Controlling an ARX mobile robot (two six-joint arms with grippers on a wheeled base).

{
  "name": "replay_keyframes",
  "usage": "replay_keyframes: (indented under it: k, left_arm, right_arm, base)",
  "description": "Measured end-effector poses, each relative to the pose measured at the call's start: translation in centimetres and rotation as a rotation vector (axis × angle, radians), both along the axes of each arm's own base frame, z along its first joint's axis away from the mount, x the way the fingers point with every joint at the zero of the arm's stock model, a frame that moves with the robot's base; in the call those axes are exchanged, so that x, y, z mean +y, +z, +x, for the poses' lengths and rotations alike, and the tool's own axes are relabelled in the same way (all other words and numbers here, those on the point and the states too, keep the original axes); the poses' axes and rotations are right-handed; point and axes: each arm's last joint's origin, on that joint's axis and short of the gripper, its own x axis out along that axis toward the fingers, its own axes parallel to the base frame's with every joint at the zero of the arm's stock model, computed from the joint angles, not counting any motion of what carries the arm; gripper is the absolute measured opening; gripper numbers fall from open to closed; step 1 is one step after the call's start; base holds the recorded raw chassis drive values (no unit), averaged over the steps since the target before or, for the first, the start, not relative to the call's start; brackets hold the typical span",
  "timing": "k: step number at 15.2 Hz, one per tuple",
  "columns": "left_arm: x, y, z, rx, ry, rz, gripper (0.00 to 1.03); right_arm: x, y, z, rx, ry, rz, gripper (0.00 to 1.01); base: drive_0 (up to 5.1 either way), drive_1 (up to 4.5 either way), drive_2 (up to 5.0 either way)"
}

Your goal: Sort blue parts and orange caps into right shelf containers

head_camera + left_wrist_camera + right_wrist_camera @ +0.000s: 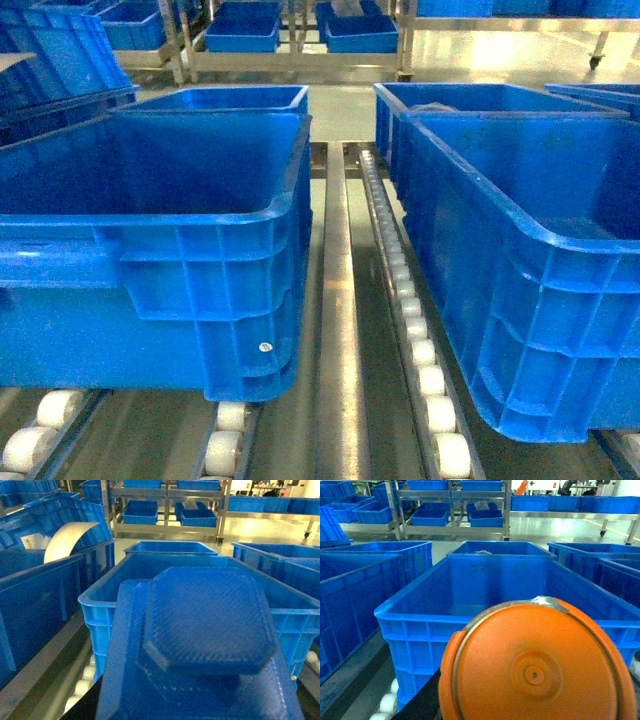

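A blue part, a flat textured plate with a raised eight-sided middle, fills the left wrist view and hangs before a container. It hides my left gripper's fingers, which carry it. A round orange cap with a small centre boss fills the lower right wrist view in front of another container, whose floor looks bare. The cap covers my right gripper's fingers, which carry it. The head view shows two containers, one left and one right, and neither gripper.
The crates sit on white roller tracks with a metal rail between them. More blue crates stand behind and on steel racks at the back. A curved white sheet lies in a crate to the left.
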Motion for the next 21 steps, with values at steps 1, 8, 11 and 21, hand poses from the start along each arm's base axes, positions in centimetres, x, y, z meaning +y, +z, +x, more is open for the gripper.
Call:
replay_keyframes:
  k: [1,8,11,21]
  left_arm:
    - [0.0,0.0,0.0,0.000,0.000,0.000,0.42]
    - [0.0,0.0,0.0,0.000,0.000,0.000,0.42]
    - [0.0,0.0,0.0,0.000,0.000,0.000,0.42]
    - [-1.3,4.8,6.1,-0.262,-0.160,-0.002,0.42]
  right_arm:
    - [0.0,0.0,0.0,0.000,0.000,0.000,0.43]
    - [0.0,0.0,0.0,0.000,0.000,0.000,0.43]
    - [0.0,0.0,0.0,0.000,0.000,0.000,0.43]
    - [-0.7,3.9,4.6,-0.236,0.035,-0.087,0.43]
  base:
    - [0.0,0.00,0.0]
    - [0.0,0.00,0.0]
    - [0.0,0.00,0.0]
    - [0.0,0.00,0.0]
